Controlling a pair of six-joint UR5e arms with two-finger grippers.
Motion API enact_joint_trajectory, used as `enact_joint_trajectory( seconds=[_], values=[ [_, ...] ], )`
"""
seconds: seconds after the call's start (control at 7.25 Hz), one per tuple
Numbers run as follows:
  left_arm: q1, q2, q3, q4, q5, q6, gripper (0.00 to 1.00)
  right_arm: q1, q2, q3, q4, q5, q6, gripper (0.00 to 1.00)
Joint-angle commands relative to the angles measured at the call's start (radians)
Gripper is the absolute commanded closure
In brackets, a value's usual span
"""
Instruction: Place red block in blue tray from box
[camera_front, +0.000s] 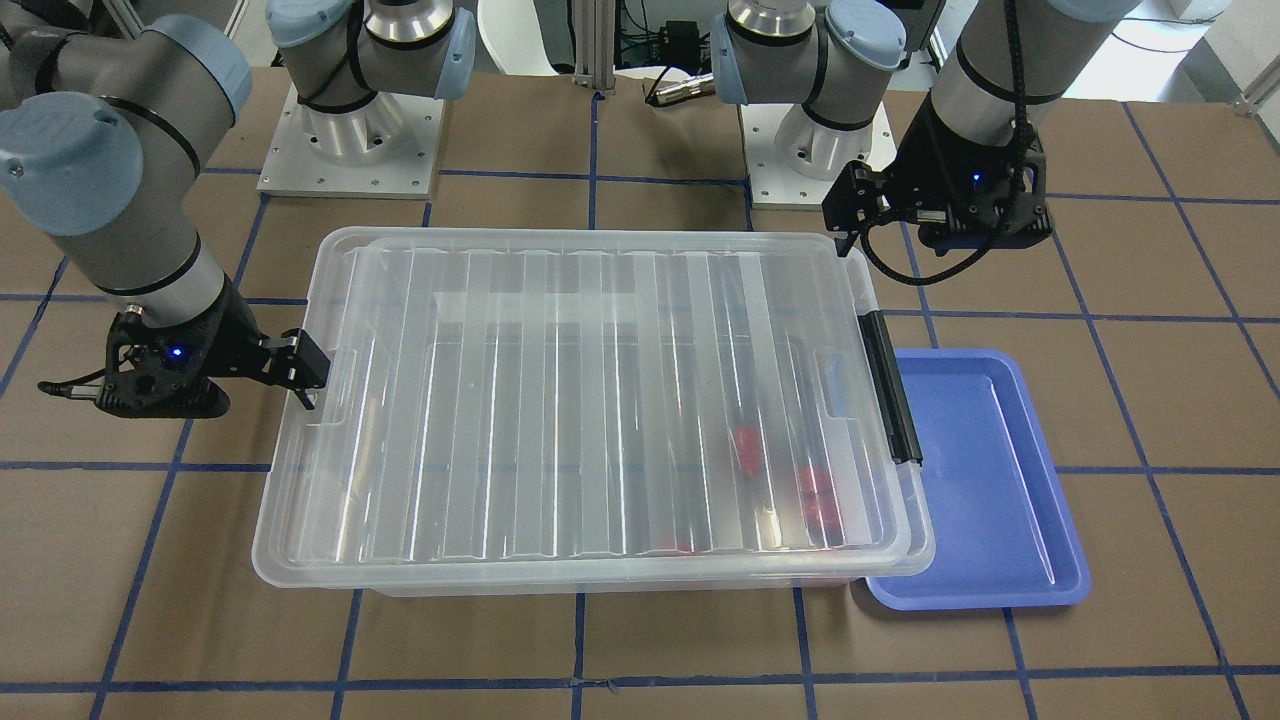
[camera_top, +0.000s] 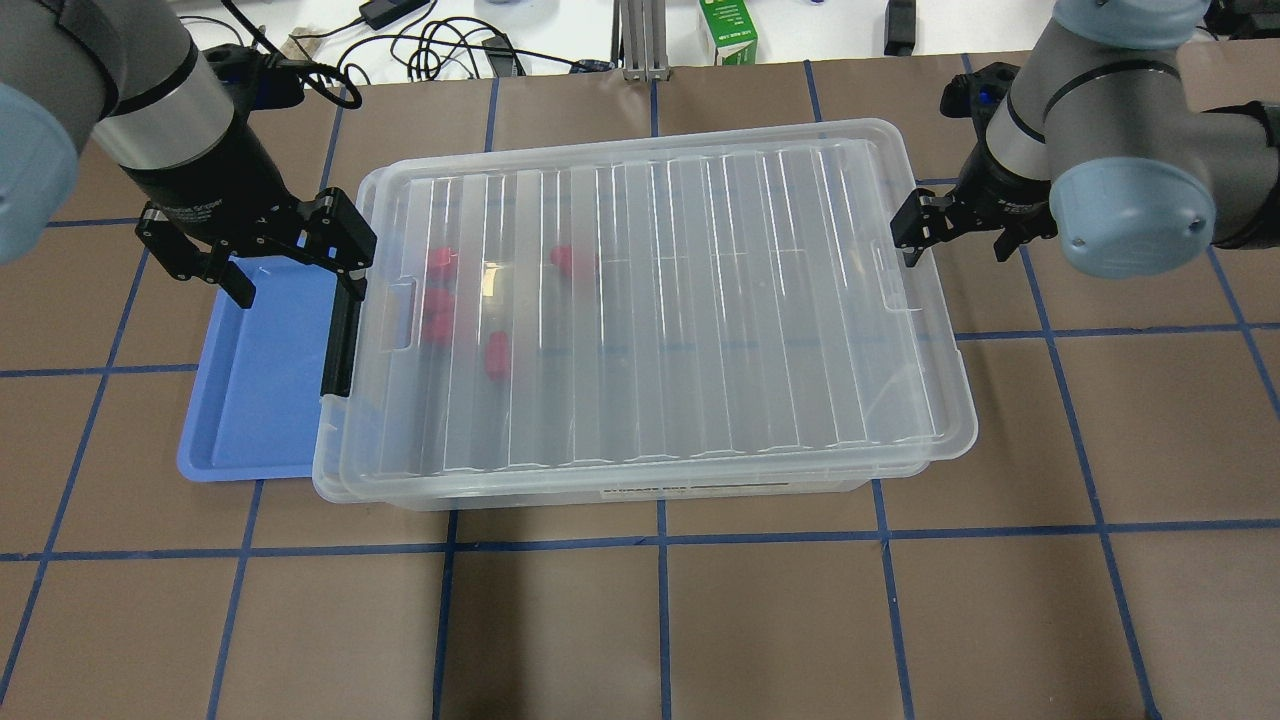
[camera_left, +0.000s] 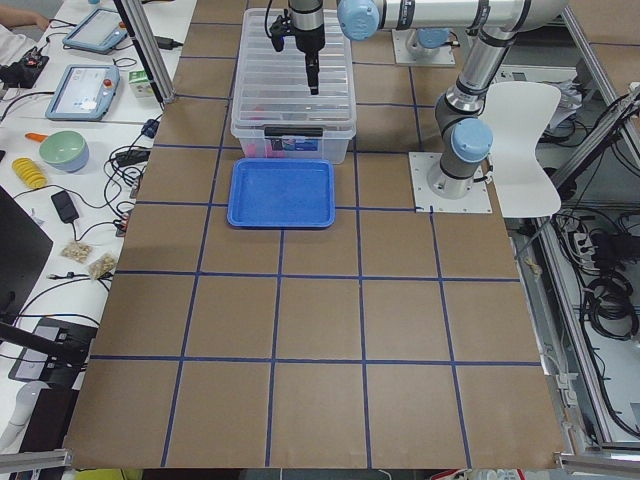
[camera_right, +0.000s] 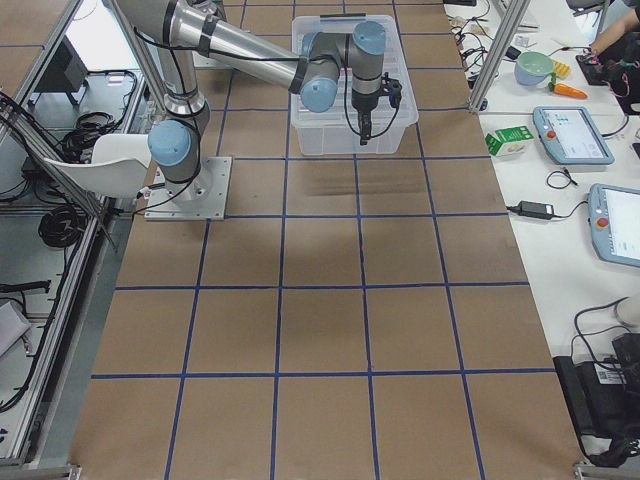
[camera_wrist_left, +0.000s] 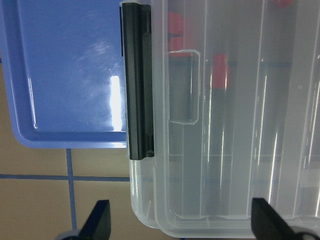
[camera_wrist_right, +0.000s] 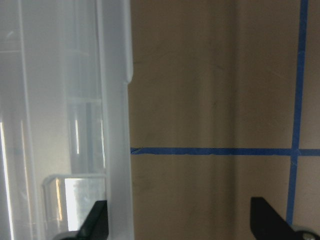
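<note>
A: Front view, holdings?
B: Box (camera_front: 450, 583), lid (camera_front: 590, 400) on. Red block (camera_front: 745, 448) inside, toward 4 o'clock. Blue tray (camera_front: 985, 480) at the box's 3 o'clock holds no block.
A: Overhead, pincers?
B: Left pincer (camera_top: 295, 275) and right pincer (camera_top: 955, 235) both spread wide, holding nothing, at the box ends. By my judgement, every step remains.

The table (camera_top: 760, 630) was covered in brown sheeting and marked off by blue tape lines (camera_top: 662, 620). In the overhead view, a green carton (camera_top: 728, 32) was seen at 12 o'clock and black cables (camera_top: 430, 45) at 11 o'clock. A white chair (camera_left: 525, 130) was seen at 2 o'clock in the left side view.
</note>
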Motion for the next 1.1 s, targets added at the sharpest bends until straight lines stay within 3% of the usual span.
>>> enact_joint_trajectory(
  seconds=[0.0, 0.97],
  values=[
    [0.0, 0.0, 0.0, 0.001, -0.006, 0.001, 0.0, -0.016, 0.002, 0.0, -0.013, -0.046, -0.006, 0.0],
    [0.0, -0.014, 0.003, 0.031, -0.008, 0.057, 0.0, -0.199, -0.009, -0.002, -0.009, -0.06, -0.169, 0.0]
  ],
)
